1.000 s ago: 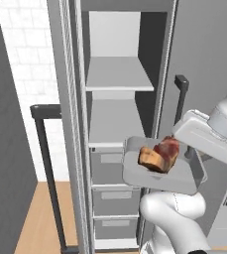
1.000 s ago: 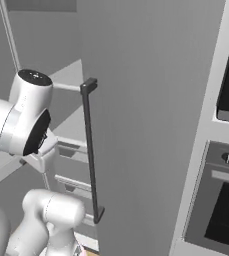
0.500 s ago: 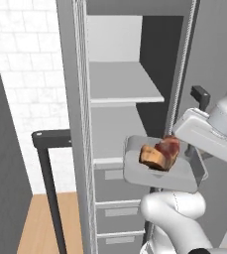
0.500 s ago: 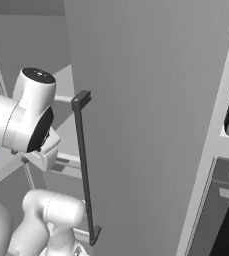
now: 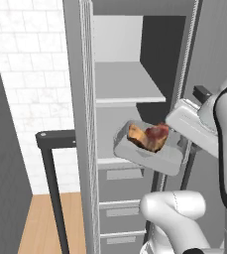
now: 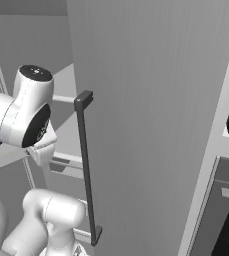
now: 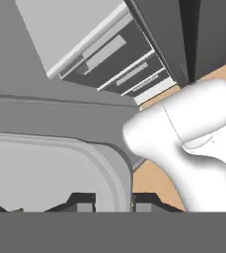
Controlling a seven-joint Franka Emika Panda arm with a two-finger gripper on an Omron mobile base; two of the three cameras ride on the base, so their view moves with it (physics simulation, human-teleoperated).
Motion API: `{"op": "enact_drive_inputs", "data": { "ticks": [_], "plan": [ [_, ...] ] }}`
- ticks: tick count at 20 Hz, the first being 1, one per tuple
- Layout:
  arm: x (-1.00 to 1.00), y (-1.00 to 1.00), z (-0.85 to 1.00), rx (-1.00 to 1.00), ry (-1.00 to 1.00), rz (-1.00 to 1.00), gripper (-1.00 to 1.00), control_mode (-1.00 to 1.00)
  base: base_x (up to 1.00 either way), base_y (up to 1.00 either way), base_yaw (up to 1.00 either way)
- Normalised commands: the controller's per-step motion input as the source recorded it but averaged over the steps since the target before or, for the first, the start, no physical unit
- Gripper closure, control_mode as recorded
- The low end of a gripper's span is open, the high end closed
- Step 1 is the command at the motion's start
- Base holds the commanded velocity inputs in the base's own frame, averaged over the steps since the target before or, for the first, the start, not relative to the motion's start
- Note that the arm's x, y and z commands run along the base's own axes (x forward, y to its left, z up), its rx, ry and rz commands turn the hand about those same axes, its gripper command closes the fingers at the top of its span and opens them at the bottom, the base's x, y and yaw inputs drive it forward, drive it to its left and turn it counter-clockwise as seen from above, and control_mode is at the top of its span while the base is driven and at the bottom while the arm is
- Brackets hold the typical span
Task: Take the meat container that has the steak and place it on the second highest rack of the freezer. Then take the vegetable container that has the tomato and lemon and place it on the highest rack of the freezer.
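Meat container (image 5: 149, 151) w/ steak (image 5: 148, 136) — rim pinched in end effector (image 7: 114, 201).

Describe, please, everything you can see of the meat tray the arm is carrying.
The meat tray is a shallow, pale grey rectangular container with rounded corners and a raised rim, plastic by its look. It is held in the air, tilted slightly, in front of the open freezer, just above its drawers and below a shelf. The steak, red-brown with an orange-tan side, lies inside and is much smaller than the tray. The gripper is shut on the tray's rim at one edge; nothing else touches it.
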Motion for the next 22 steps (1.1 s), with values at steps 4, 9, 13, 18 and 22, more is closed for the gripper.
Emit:
{"op": "enact_drive_inputs", "data": {
  "ticks": [4,9,13,18,22],
  "plan": [
    [0.39,0.12,0.0,0.0,0.02,-0.46,1.0,-1.0,0.0,0.0,0.0],
    [0.68,0.29,-0.25,-0.02,0.05,-0.49,1.0,-1.0,0.0,0.0,0.0],
    [0.96,0.39,-0.59,-0.05,0.12,-0.39,1.0,-1.0,0.0,0.0,0.0],
    [0.77,0.43,-0.7,-0.08,0.09,-0.17,1.0,-1.0,0.0,0.0,0.0],
    [0.91,0.34,-0.59,-0.05,0.03,-0.13,1.0,-1.0,0.0,0.0,0.0]
  ]
}}
